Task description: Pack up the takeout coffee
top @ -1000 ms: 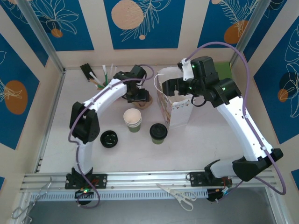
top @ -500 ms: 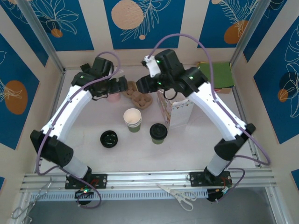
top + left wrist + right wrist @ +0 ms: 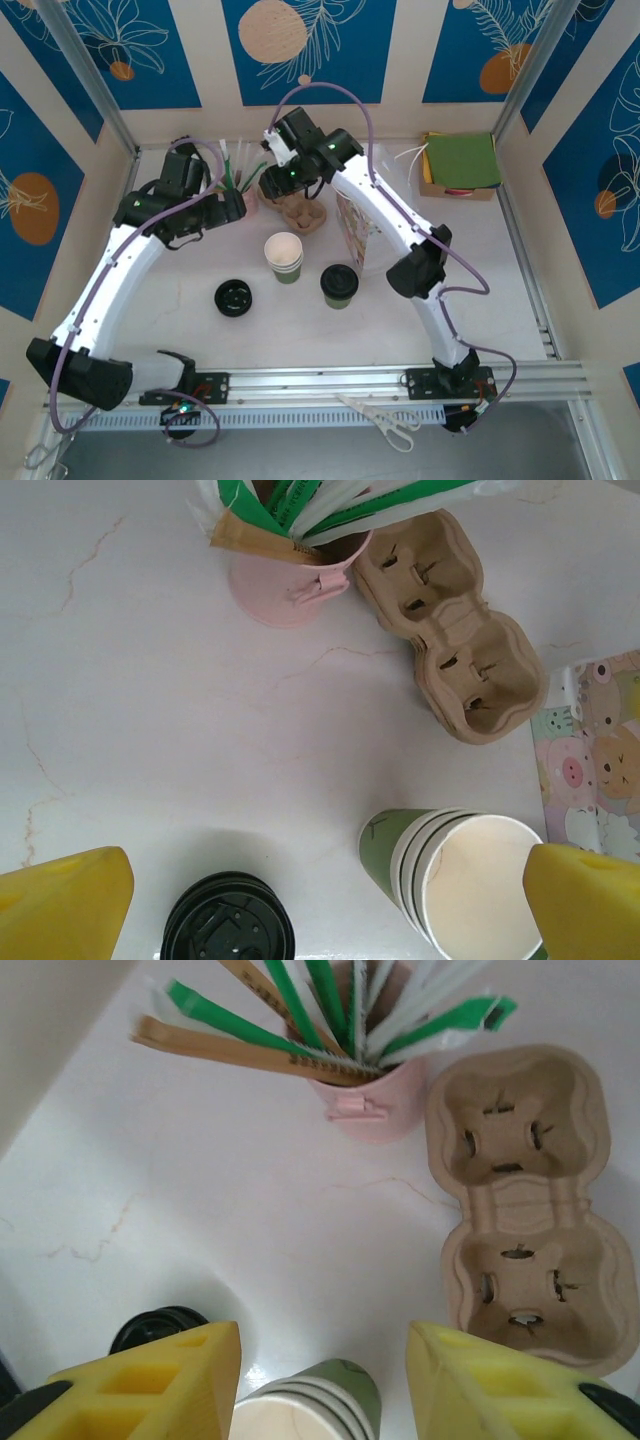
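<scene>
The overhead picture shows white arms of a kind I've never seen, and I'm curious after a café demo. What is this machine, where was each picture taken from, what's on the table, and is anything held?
These are two robot arms bolted at the near edge of a table, each ending in a two-finger gripper. One picture looks down from above. The other two come from cameras on the wrists, looking past the left gripper and the right gripper. On the table are a lidded coffee cup, a stack of lidless cups, a loose black lid, a cardboard cup carrier, a pink pot of paper-wrapped sticks and a printed paper bag. Both grippers are open and hold nothing.
</scene>
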### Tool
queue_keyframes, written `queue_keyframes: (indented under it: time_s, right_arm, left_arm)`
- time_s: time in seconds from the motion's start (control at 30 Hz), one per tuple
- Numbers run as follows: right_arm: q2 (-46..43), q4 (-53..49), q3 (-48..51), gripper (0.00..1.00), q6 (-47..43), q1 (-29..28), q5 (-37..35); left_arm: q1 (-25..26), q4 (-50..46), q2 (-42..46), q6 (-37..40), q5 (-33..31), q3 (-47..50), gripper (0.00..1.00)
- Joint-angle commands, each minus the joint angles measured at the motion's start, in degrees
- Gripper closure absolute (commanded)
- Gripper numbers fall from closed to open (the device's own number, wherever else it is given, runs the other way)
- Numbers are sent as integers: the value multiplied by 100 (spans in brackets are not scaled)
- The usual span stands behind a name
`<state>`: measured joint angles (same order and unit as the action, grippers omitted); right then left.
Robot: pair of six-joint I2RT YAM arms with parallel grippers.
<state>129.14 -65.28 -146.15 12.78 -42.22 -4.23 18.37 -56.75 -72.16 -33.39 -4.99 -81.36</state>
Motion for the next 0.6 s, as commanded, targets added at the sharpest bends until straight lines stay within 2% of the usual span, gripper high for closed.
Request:
queue_keyframes:
  time_s: [0.0, 0.3, 0.57]
  right_arm:
    - [247, -229, -299, 53, 105, 70, 152]
    - [651, -180, -114, 57, 111, 462, 349]
    - [1024, -174, -118, 60, 62, 530, 336]
  left_arm:
    - [-71, -225, 130, -113, -20, 81, 0]
    - [-77, -320, 252, -89, 22, 89, 0]
    - [-73, -354, 204, -94, 34, 77, 0]
